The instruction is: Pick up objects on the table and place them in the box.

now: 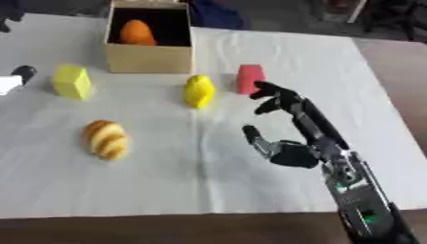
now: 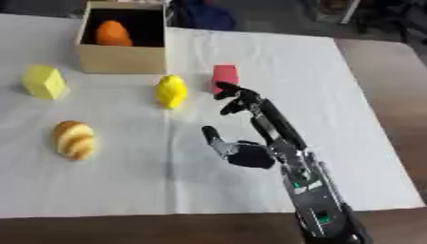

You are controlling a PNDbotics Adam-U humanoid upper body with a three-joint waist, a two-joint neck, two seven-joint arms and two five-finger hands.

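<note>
Right hand (image 1: 288, 138) beside upright red block (image 1: 249, 78)

Box (image 1: 150, 59) top cut by edge, left hand (image 1: 18, 76) mostly out of frame — fingers unreadable

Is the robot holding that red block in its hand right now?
No: the right hand is open with bent fingers, and the red block stands on the white cloth just past its fingertips.

Open right hand (image 1: 288, 143) near red block (image 1: 249, 78)
</note>
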